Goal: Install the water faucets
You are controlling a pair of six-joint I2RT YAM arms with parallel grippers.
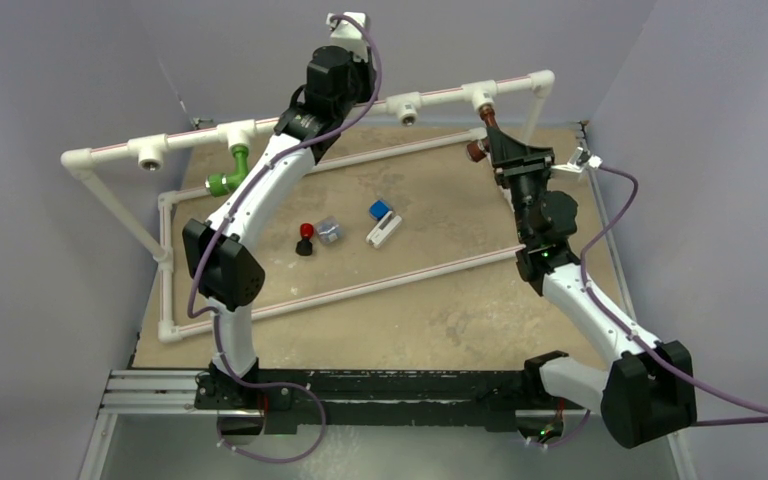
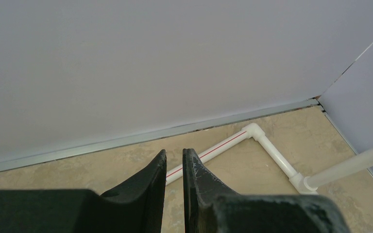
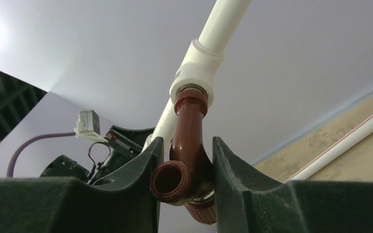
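The left pincer (image 2: 174,154) is closed and empty. The right pincer (image 3: 187,143) brackets the reddish-brown bent plastic faucet (image 3: 190,124), which is seated in a white pipe tee (image 3: 195,73) over the tabletop's far edge; whether it grips cannot be told. The bright green bent plastic faucet (image 1: 228,172) hangs near the far left corner.

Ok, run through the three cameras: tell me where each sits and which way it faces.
Top external: fixed above and behind the arm bases, looking down over the table; left arm and right arm both show.
Left wrist: held high, facing the far wall and a corner pipe elbow; the shut left tool shows.
Right wrist: looking up at the brown faucet in its white tee; the right tool grips it.
Shared: top external and right wrist both show that faucet.
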